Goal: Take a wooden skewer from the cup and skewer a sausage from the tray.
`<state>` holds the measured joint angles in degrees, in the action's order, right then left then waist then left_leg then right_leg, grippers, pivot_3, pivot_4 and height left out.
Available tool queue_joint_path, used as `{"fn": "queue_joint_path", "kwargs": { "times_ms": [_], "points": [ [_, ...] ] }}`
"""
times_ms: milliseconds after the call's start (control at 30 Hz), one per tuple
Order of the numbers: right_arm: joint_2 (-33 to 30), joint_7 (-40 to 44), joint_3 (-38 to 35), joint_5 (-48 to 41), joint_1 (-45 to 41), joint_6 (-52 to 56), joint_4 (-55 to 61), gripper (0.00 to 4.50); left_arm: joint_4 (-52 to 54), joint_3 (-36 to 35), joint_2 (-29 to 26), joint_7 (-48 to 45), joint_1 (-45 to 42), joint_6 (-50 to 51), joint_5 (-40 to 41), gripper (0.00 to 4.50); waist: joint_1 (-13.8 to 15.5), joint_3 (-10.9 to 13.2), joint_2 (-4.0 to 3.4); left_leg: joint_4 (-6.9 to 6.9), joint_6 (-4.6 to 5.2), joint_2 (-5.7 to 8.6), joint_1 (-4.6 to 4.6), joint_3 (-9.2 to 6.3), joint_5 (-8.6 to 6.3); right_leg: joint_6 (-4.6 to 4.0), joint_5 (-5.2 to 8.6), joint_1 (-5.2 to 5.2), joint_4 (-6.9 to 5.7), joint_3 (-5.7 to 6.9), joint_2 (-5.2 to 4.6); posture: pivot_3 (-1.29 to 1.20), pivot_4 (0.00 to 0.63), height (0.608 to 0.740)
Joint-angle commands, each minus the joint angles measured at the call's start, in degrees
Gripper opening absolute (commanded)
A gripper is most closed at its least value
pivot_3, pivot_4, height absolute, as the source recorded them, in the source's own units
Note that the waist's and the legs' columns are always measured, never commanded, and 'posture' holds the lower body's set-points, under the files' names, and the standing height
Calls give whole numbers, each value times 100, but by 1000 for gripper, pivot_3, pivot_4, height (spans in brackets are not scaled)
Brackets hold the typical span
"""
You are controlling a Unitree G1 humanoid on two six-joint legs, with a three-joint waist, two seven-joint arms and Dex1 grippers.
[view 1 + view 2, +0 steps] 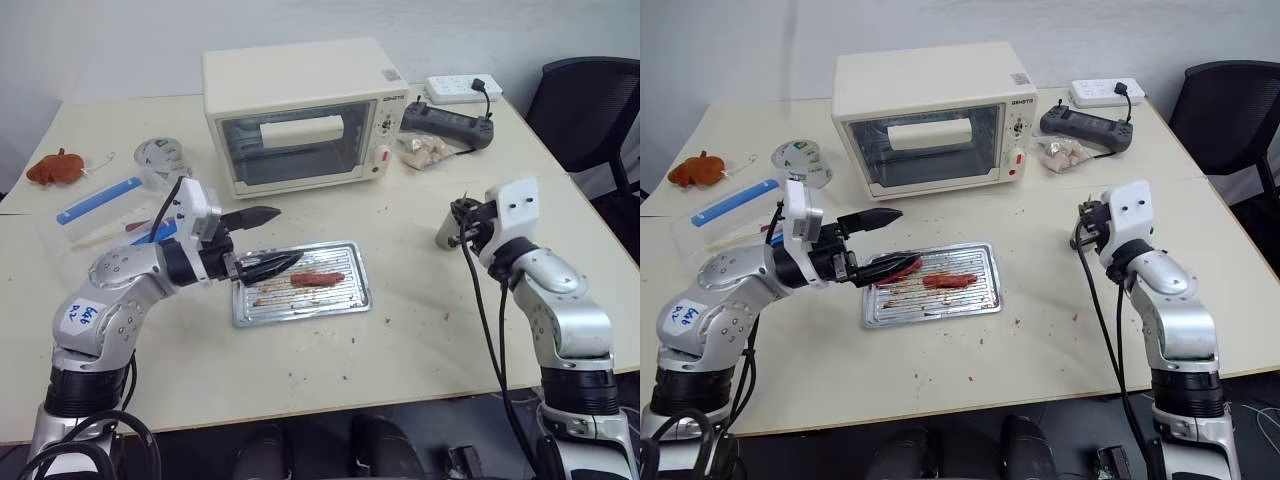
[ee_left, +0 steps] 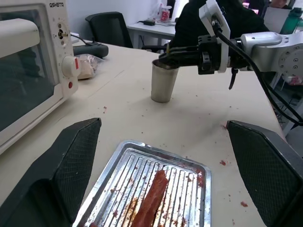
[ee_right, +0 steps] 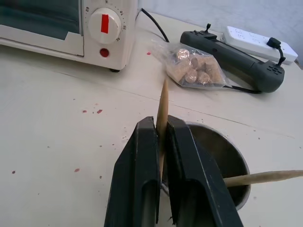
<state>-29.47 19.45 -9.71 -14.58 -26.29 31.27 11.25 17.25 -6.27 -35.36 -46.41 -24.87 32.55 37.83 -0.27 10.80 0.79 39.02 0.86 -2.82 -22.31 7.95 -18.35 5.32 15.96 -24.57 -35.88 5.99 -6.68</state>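
Note:
The silver tray (image 1: 352,300) lies mid-table with a dark red sausage (image 1: 317,278) on its ribbed base. My left gripper (image 1: 289,235) hovers open over the tray's left end, nothing between its fingers. To the right stands the metal cup (image 2: 163,81), partly hidden behind my right gripper (image 1: 462,226) in the head views. The right gripper (image 3: 162,124) is shut on a thin wooden skewer (image 3: 163,101) just above the cup's (image 3: 226,152) rim, the stick rising between the fingers. Another skewer (image 3: 265,177) leans out of the cup.
A cream toaster oven (image 1: 300,110) stands behind the tray. A clear box with blue strips (image 1: 100,215), a tape roll (image 1: 160,153) and an orange toy (image 1: 55,168) sit at the left. A second, brighter sausage (image 1: 902,269) lies under the left fingers. A bag (image 1: 425,150), black device (image 1: 450,125), power strip (image 1: 460,88) and chair (image 1: 590,100) are back right.

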Motion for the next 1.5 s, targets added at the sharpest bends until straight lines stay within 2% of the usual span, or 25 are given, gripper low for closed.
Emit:
{"fn": "queue_joint_path", "kwargs": {
  "times_ms": [33, 233, 333, 433, 533, 733, 867, 967, 1100, 1200, 1333, 1500],
  "points": [
    [-243, -52, -380, -279, -388, 452, 761, 257, 51, 75, 145, -29, -91, -176, -43, 4500, 4, 0, 0, 0, 0, 0, 1, 0, 0, 0, 0, 0, -1, 0, -1, 0, 150, 740],
    [-469, -190, -798, -913, -1120, 1739, 1436, 257, -29, 232, 410, -5, -179, -307, -108, 4500, 7, 0, 0, 0, 1, -1, -2, -1, -1, 0, 0, 0, 0, 1, -1, 0, 150, 740],
    [-120, -521, -1311, -1791, -1798, 2920, 1601, 257, -120, 265, 572, 7, -297, -371, -118, 4500, 7, 0, 0, 2, 1, -1, -2, 0, -1, 1, -1, -1, -1, 0, -1, 0, 150, 740],
    [731, -1200, -2286, -2729, -2671, 4436, 1444, 257, -207, 284, 739, -5, -428, -394, -64, 4500, -19, 0, 0, 2, 1, -7, 0, 1, -1, -1, -2, -2, -10, 0, 2, 0, 150, 740],
    [1966, -1797, -3590, -3097, -3557, 5924, 1246, 257, -245, 325, 940, -17, -545, -411, -21, 4500, -13, 0, -1, 2, 0, -11, -3, 1, 0, -2, -2, -4, -12, 0, 5, 0, 150, 740],
    [3854, -3680, -4911, -4257, -3909, 6123, 1183, 257, -514, 448, 1395, 113, -656, -758, -237, 4500, -1, 1, -3, -1, 1, -3, -22, 3, -1, -2, -2, -19, -8, 0, 3, 0, 150, 740],
    [4268, -4560, -5274, -5121, -3957, 6123, 1041, 257, -724, 513, 1660, 217, -836, -961, -383, 4500, -2, 1, -3, 13, 12, 11, -86, 15, 5, 14, -12, -70, -6, -4, -4, 0, 150, 740],
    [4373, -5525, -4950, -6261, -3619, 5632, 854, 257, -952, 521, 1842, 325, -1026, -1163, -534, 4500, -45, 1, -3, 12, 12, 13, -90, 34, 6, 16, -14, -80, -7, -9, 2, 0, 150, 740],
    [4008, -6968, -3534, -8457, -2715, 4172, 687, 257, -1328, 619, 2081, 352, -1279, -1457, -767, 4500, -152, 1, -3, 6, 0, 13, -88, 41, 15, 13, -12, -81, -10, -5, 8, 0, 150, 740],
    [3470, -7522, -2514, -9514, -2222, 3161, 791, 257, -1577, 741, 2288, 321, -1432, -1643, -911, 4500, -177, 1, -3, 1, -1, 13, -85, 41, 17, 12, -12, -81, -9, -7, 11, 0, 150, 740],
    [2977, -7534, -1730, -9842, -1866, 2281, 1006, 257, -1814, 869, 2464, 233, -1540, -1820, -1050, 4500, -158, 1, -3, 4, 2, 10, -86, 40, 18, 14, -13, -81, -8, -9, 7, 0, 150, 740],
    [2484, -7288, -1269, -9842, -1581, 1595, 1201, 257, -1631, 781, 2415, 217, -1508, -1739, -965, 4500, -137, 1, -3, 5, 6, 2, -87, 32, 18, 15, -14, -81, -6, -11, 5, 0, 150, 740]
  ]
}}
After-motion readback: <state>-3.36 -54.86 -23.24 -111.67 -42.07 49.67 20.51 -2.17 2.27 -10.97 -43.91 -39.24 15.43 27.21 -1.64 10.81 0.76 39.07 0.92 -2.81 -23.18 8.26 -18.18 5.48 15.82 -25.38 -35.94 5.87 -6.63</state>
